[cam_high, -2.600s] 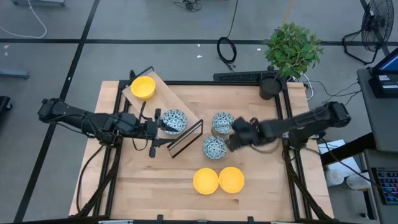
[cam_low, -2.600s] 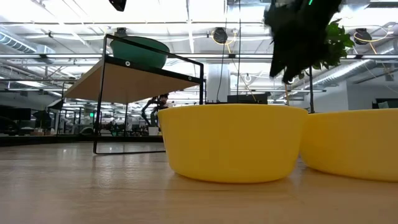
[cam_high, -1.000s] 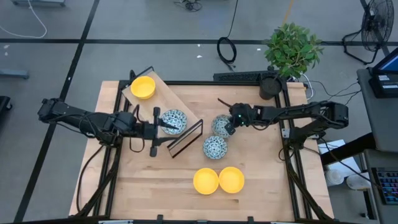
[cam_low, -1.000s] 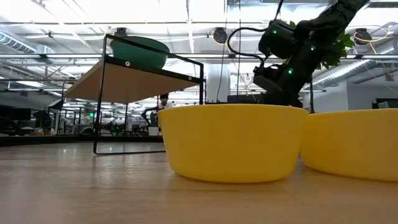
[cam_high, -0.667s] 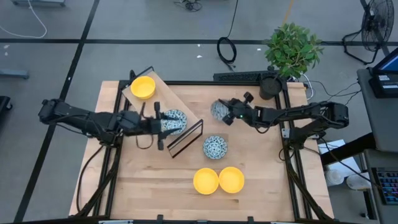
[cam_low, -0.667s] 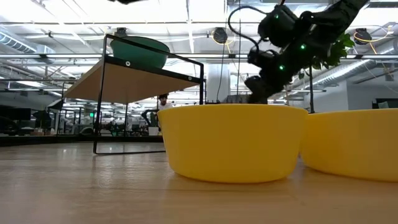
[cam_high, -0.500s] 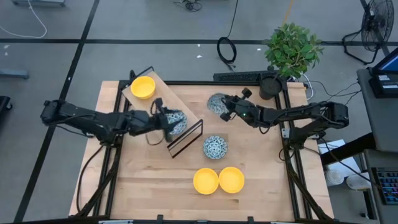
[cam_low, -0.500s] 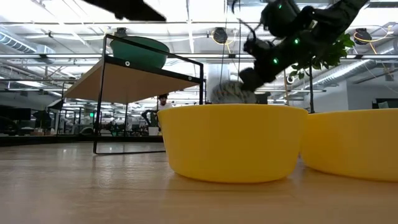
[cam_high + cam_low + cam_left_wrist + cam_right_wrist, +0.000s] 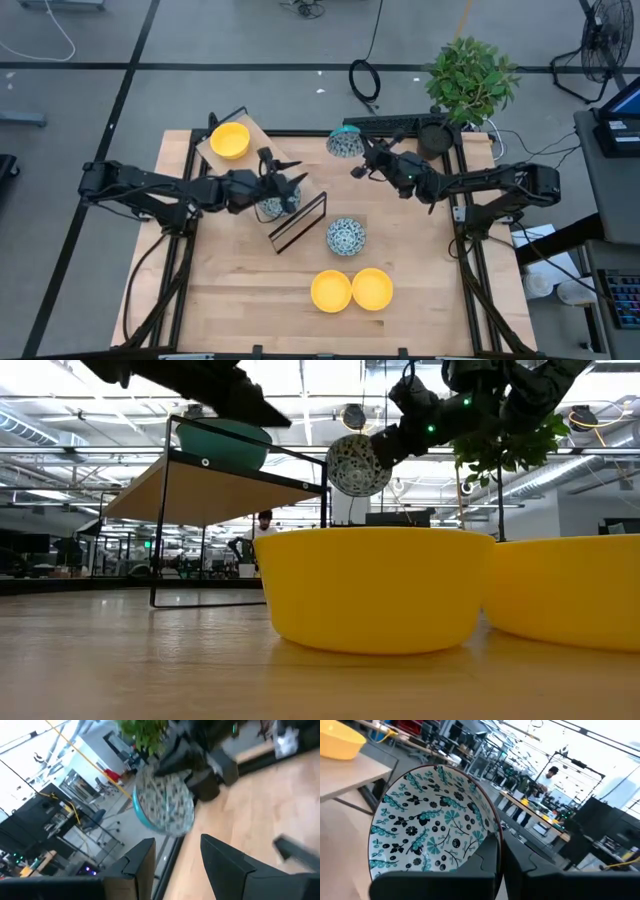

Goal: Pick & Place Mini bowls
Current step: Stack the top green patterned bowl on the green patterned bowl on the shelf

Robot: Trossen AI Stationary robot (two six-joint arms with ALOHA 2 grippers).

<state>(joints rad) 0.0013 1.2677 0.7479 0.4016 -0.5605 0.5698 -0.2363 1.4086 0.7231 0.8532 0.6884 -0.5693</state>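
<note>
My right gripper (image 9: 360,158) is shut on a white, blue-patterned mini bowl (image 9: 344,142), held high near the table's far edge and also showing in the low view (image 9: 358,464). My left gripper (image 9: 283,170) hovers open above the wooden shelf (image 9: 215,158), its fingers (image 9: 226,865) empty and pointing at the held bowl (image 9: 165,806). A second patterned bowl (image 9: 272,205) and a yellow bowl (image 9: 230,140) rest on the shelf. A third patterned bowl (image 9: 345,236) and two yellow bowls (image 9: 331,290) (image 9: 372,288) stand on the table. My right gripper pinches the bowl's rim (image 9: 496,831), one finger (image 9: 487,857) inside the bowl and one outside. The fingers come roughly level from the table's right side. The bowl is lifted clear and tipped onto its side, its patterned inside (image 9: 352,468) facing the near edge.
A potted green plant (image 9: 468,80) stands at the far right corner. The shelf's black wire frame (image 9: 300,225) juts toward the table's middle. Bare wood (image 9: 230,290) lies near left. In the low view, the yellow bowls (image 9: 375,585) fill the foreground.
My right gripper has lifted the patterned bowl off the table and carried it up toward the far edge, turning so the bowl tips onto its side. My left gripper has moved right and toward the far edge over the shelf, rolling as it went; the shelf bowl stays put.
</note>
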